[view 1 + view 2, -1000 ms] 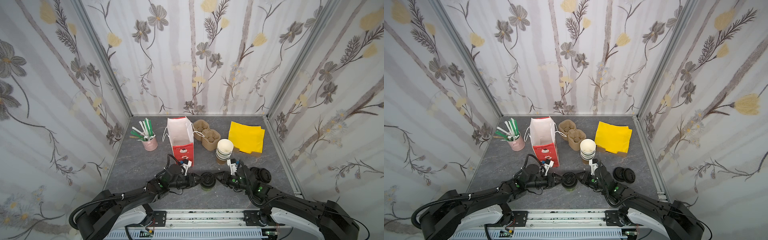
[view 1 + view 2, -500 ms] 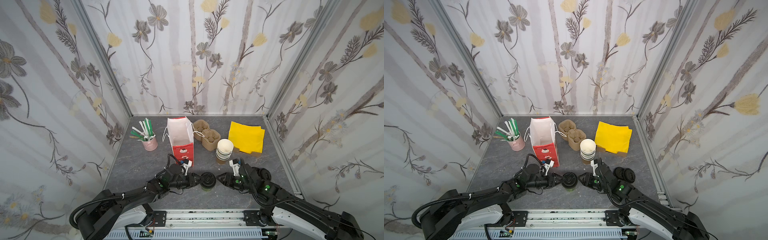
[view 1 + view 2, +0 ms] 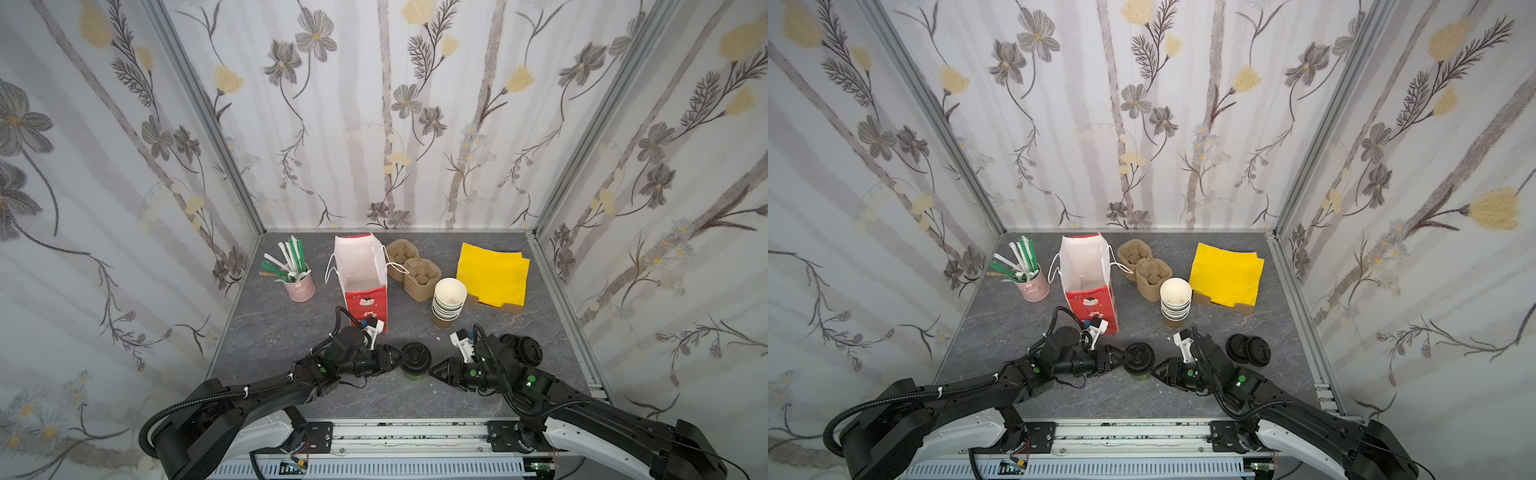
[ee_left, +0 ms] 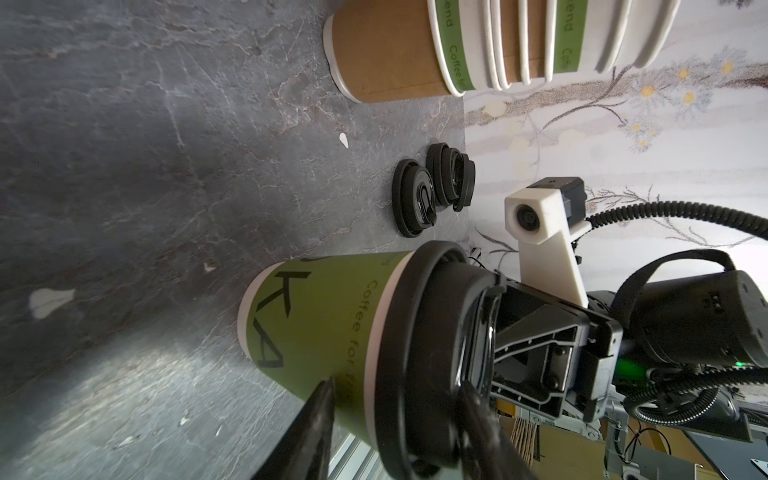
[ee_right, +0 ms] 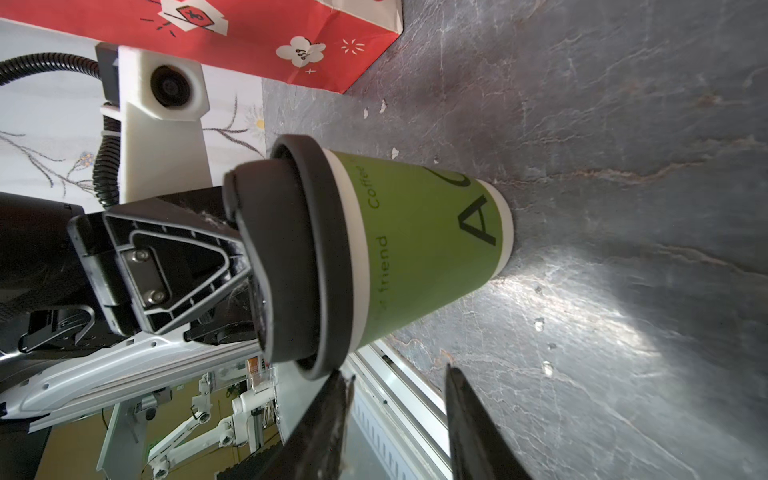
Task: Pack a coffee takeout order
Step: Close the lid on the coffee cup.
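Cup (image 4: 316,320) stands upright on the grey table (image 3: 270,332), near the front edge & roughly mid-width, w/ the black lid (image 3: 416,356) seated on top. In both wrist views its wall reads green w/ dark lettering & white rims. Left gripper (image 3: 398,359) lies low at the cup's left side, rolled so its fingers stack one above the other. It's open at the cup's top end: lower finger (image 4: 322,399) against the green wall just under the lid rim, upper one across the lid. Right gripper (image 5: 397,374) faces it from the opp side, rolled the same way. Its jaws are apart & holding nothing, tips just short of the cup, not touching it

Farther back, a red-&-white paper bag (image 3: 365,299) stands open, mouth up, just behind the left gripper. Back left is a pink tin (image 3: 301,289) w/ green-&-white straws (image 3: 291,259) sticking out. Right of the bag sits a brown pulp cup carrier (image 3: 411,268), w/ a stack of lidless cups (image 3: 448,303) just beside its near end. Yellow napkins (image 3: 492,272) lie piled on a cardboard tray (image 3: 511,308) at back right, well apart from the cup. Loose black lids (image 3: 521,349) overlap on the table next to the right arm's wrist, on its far side
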You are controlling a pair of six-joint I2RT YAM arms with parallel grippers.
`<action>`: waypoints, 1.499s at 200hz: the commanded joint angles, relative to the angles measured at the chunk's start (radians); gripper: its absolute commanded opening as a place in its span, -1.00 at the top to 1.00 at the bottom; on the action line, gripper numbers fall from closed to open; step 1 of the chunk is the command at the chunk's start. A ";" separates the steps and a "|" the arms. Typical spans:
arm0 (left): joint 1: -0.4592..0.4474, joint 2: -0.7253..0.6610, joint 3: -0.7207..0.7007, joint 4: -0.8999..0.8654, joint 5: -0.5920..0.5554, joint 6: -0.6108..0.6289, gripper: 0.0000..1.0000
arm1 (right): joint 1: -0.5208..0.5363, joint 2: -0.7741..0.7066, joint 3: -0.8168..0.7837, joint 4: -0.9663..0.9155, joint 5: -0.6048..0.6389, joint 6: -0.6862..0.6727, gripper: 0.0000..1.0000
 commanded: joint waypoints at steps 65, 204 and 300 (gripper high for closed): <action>0.001 0.003 -0.002 -0.126 -0.038 0.009 0.07 | -0.012 -0.071 0.043 -0.143 0.072 -0.069 0.18; 0.000 0.005 0.004 -0.127 -0.038 0.012 0.09 | -0.013 0.031 0.016 0.048 0.010 -0.036 0.24; 0.001 0.011 0.005 -0.129 -0.041 0.012 0.10 | -0.013 0.098 0.017 -0.187 0.130 -0.077 0.28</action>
